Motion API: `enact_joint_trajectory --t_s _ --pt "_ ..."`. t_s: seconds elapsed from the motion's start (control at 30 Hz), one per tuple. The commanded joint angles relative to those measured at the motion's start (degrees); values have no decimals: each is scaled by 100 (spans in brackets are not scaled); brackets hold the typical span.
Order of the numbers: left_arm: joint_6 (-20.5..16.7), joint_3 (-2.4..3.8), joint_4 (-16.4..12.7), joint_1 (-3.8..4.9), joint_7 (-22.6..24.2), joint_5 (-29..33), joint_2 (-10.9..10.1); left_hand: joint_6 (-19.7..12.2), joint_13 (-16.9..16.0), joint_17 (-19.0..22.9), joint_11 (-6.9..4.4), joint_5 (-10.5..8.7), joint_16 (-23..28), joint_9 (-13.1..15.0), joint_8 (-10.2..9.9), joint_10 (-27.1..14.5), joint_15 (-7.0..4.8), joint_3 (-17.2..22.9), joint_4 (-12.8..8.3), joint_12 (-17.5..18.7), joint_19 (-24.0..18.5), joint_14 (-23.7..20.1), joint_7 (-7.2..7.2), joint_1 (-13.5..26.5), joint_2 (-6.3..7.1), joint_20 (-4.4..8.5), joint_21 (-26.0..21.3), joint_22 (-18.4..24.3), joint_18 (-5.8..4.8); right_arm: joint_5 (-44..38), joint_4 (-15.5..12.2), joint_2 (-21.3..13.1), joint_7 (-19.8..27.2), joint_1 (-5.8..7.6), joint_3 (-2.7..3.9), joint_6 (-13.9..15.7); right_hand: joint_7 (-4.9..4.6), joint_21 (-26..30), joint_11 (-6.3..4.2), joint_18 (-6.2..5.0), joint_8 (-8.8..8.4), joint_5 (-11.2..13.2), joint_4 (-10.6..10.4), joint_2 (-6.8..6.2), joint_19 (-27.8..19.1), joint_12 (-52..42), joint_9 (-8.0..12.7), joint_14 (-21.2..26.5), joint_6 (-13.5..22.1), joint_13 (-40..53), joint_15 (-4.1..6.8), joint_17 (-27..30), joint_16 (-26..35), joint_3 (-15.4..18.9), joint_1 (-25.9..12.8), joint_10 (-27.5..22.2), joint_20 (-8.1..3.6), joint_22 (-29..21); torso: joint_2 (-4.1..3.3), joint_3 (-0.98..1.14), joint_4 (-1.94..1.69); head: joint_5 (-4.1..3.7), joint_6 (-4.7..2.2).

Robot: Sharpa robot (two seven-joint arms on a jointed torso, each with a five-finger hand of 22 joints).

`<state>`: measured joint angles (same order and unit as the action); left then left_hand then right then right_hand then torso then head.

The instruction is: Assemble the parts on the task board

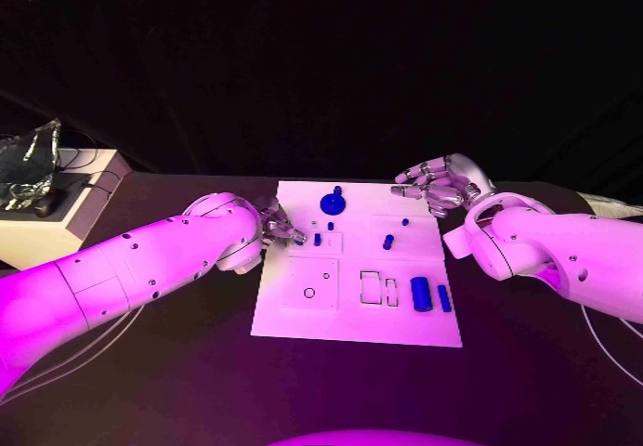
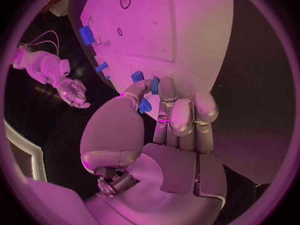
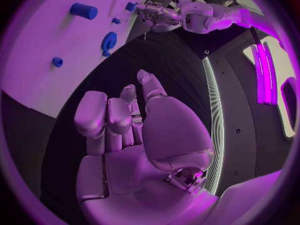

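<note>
The white board (image 1: 355,321) lies flat in the middle of the black tabletop (image 1: 161,372), with small blue parts on it. Near its far edge sits a round blue disc (image 1: 333,204) with a knob. A little nearer stand a small blue peg (image 1: 388,242) and a tiny blue piece (image 1: 331,226). Toward the near right corner lie a thick blue cylinder (image 1: 421,294) and a thinner blue bar (image 1: 443,297) side by side, just beside two rectangular slots (image 1: 372,286).

The left robot hand (image 1: 278,226) is at the board's left edge, its fingers bunched together over a small blue pin (image 1: 318,239). In the left wrist view the thumb and a fingertip (image 2: 165,87) close on that pin (image 2: 154,85), so this robot hand is clamped on it.

The right robot hand (image 1: 439,184) hovers off the board's far right corner, above the tabletop. Its fingers (image 3: 100,117) are loosely curved and apart, holding nothing
</note>
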<state>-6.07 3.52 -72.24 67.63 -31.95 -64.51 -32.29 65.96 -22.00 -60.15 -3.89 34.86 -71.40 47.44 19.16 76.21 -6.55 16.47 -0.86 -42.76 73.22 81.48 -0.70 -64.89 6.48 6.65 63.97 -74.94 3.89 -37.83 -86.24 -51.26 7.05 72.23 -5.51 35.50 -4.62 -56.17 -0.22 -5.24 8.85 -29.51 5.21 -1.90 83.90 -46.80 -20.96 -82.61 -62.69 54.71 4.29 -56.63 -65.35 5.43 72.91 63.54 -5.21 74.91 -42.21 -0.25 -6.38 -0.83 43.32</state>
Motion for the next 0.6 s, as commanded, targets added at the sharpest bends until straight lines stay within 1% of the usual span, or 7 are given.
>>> enact_joint_trajectory --t_s 0.03,0.13,0.3,0.6 --pt "211 -44 -15 -62 -24 26 58 11 -10 -19 -84 20 -44 29 37 99 -20 561 -470 -8 22 8 -28 -100 -162 7 6 -62 -69 -22 2 7 46 -3 3 -77 -20 35 -17 17 -33 -21 -22 6 276 32 5 -1 -29 6 -4 -6 15 -11 -34 22 17 738 1 0 -5 0 8" --pt "214 -44 -7 -62 -39 16 55 8 -16 -35 -87 26 -51 79 58 109 -21 708 -527 -9 26 8 -30 -30 -143 13 10 -70 -70 -22 8 13 47 -4 3 -80 -22 40 -15 16 -39 -34 -24 -2 276 34 8 -1 -27 8 -5 -8 15 -10 -38 22 17 738 3 2 -2 5 13" --pt "228 -43 -3 -62 -54 11 47 10 -15 -67 -95 39 -69 134 83 120 -23 880 -594 -15 31 14 -35 49 -119 15 18 -82 -72 -22 12 15 49 -6 3 -83 -22 40 -15 16 -39 -34 -24 -2 276 34 8 -1 -27 8 -5 -8 15 -10 -38 22 17 738 0 -1 1 8 13" --pt "235 -41 7 -62 -65 7 38 18 -14 -78 -97 45 -76 155 92 128 -23 928 -618 -21 33 18 -40 77 -111 15 19 -86 -73 -22 8 9 51 -11 3 -88 -22 40 -15 16 -39 -34 -24 -2 276 34 8 -1 -27 8 -5 -8 15 -10 -38 22 17 738 -1 -2 -1 1 22"
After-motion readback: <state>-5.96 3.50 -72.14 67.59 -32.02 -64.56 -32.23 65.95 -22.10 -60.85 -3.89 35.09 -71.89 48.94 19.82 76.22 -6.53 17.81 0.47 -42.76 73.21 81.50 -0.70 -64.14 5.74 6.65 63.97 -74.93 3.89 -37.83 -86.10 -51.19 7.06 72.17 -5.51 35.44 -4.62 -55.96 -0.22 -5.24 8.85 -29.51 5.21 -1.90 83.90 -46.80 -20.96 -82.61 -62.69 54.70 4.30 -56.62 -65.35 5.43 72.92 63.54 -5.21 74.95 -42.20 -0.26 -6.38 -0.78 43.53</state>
